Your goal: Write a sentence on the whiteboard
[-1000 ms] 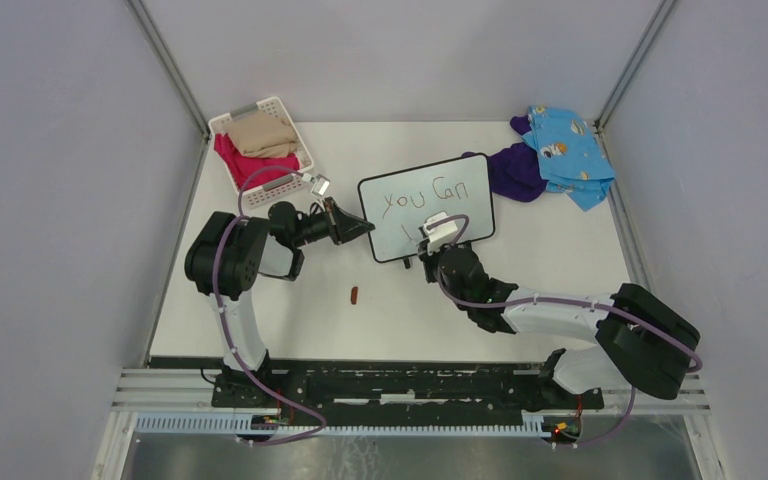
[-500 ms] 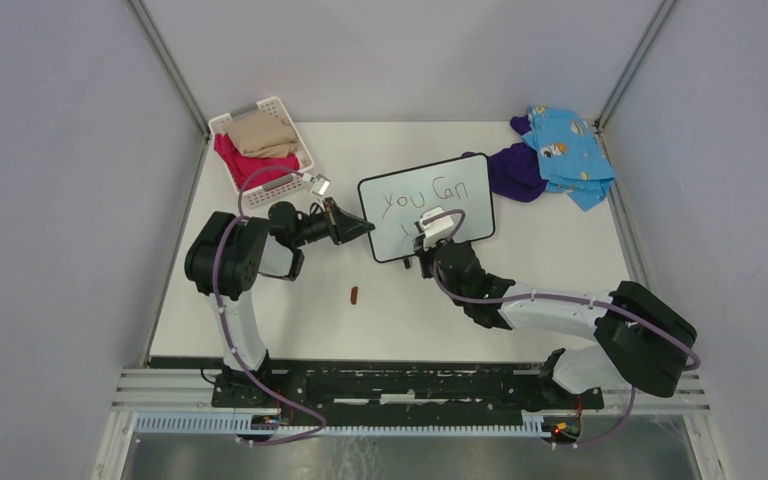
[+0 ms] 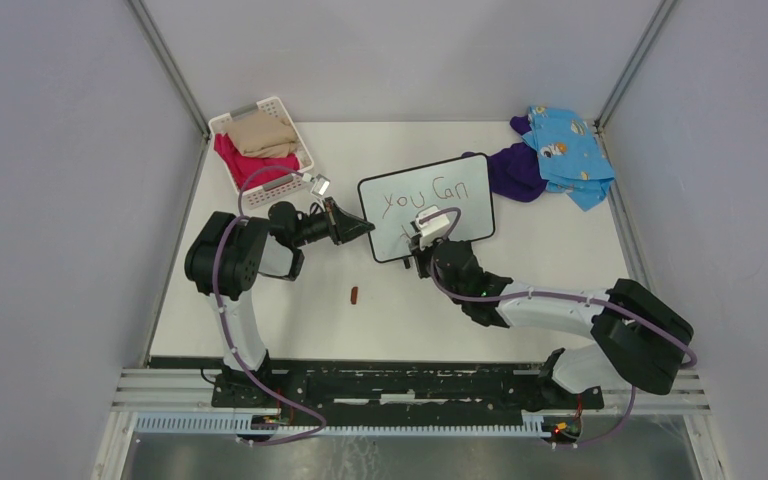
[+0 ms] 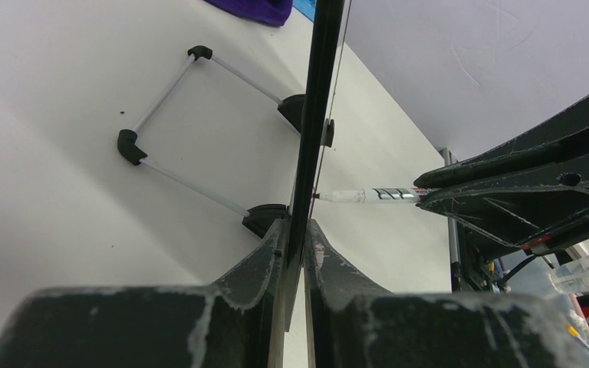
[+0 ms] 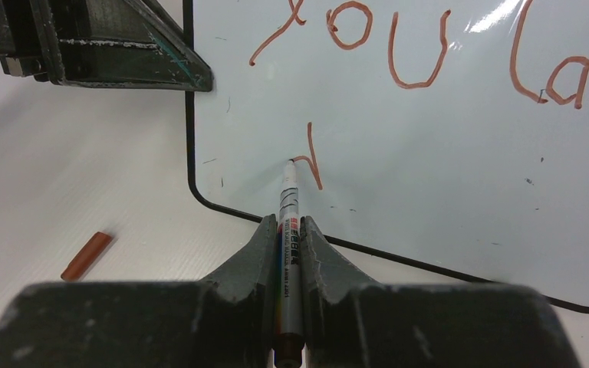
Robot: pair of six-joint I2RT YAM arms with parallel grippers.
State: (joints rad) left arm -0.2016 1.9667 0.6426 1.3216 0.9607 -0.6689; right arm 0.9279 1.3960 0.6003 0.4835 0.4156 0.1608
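- White tabletop (image 3: 290, 320) inside grey walls carries the work.
- Small rectangular whiteboard with thin black frame (image 5: 429, 169) stands directly ahead of the right gripper (image 5: 287, 222), propped on wire feet.
- Right gripper is clamped on a slim white marker pen (image 5: 287, 203) at mid-barrel. The tip points forward at the board face and appears to touch it, though contact is not certain.
- Red-brown handwritten sentence (image 5: 422, 54) reads "you Can" above the tip. One short stroke of a second line sits at the tip.
- Left gripper (image 4: 297, 230) is closed on the board's frame edge, bracing it.
- Handling, judged: the board is light, stiff and glossy, so it is liable to slide under pen pressure. Hold it by the frame only; fingers on the face would smear the ink.
- Red-brown pen cap (image 5: 87, 255) lies to the left of the right gripper.
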